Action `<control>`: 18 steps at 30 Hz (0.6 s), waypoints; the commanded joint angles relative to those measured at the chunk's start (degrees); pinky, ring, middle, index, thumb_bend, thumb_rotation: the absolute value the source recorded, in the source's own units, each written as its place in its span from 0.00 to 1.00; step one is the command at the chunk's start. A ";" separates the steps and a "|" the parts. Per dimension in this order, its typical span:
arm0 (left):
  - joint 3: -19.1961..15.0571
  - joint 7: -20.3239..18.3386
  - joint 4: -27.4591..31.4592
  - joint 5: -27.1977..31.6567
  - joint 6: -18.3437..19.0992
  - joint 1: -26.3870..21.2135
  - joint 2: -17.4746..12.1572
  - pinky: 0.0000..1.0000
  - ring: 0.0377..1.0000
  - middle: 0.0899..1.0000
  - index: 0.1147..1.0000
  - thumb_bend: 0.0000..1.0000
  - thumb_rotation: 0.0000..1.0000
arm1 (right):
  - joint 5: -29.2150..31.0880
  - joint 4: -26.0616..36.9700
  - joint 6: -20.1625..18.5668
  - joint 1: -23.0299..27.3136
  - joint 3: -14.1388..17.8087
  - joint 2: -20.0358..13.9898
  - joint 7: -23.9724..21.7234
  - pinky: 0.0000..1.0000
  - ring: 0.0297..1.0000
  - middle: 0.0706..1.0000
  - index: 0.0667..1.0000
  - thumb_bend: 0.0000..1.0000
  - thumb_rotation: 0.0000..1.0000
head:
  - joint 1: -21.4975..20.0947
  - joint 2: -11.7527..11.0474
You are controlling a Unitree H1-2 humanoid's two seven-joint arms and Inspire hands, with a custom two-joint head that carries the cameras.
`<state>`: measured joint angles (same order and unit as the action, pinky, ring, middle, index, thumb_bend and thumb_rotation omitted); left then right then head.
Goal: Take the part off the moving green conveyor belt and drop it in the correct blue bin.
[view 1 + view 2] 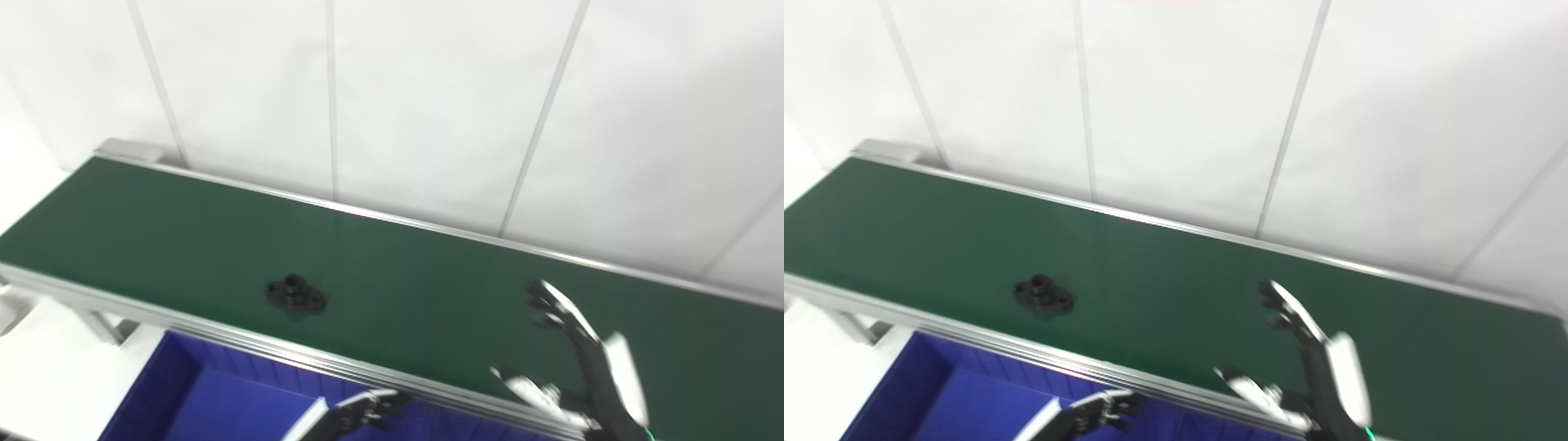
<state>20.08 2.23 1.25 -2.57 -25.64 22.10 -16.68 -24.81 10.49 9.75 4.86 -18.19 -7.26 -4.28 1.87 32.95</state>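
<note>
A small black part (pixel 296 294) with a raised hub and two flange ears lies on the green conveyor belt (pixel 392 269), left of centre near the front rail. My right hand (pixel 566 355) is open above the belt's right part, fingers and thumb spread, well to the right of the part. My left hand (pixel 367 410) hangs low over the blue bin (pixel 184 398), in front of the belt's front rail, fingers curled and holding nothing. The part also shows in the right eye view (pixel 1043 295).
The belt's aluminium front rail (pixel 294 352) runs between the bin and the belt. A white panelled wall (pixel 392 110) stands just behind the belt. A white frame leg (pixel 101 324) shows under the belt's left end.
</note>
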 commanded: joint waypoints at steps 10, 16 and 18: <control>-11.02 -16.41 1.43 8.07 -1.29 1.77 3.92 0.80 0.85 0.87 0.84 0.81 0.24 | -5.02 -4.34 -11.51 11.02 -1.56 3.04 -6.12 0.69 0.80 0.83 0.86 0.76 0.50 | -6.90 3.02; -17.72 -26.77 1.41 10.49 -1.29 2.20 8.25 0.82 0.86 0.88 0.86 0.78 0.24 | -7.61 -6.33 -13.67 14.43 -2.55 3.24 -7.32 0.70 0.81 0.85 0.86 0.77 0.49 | -7.65 4.63; -19.69 -29.39 1.53 10.81 -1.29 2.34 9.69 0.83 0.86 0.88 0.86 0.77 0.25 | -8.57 -7.42 -13.49 15.73 -3.02 3.28 -7.14 0.70 0.81 0.84 0.86 0.78 0.51 | -7.56 4.94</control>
<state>1.33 -24.79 1.22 7.38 -25.64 24.10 -7.56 -32.82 2.25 -3.67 17.76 -21.10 -4.62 -11.74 -5.71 37.97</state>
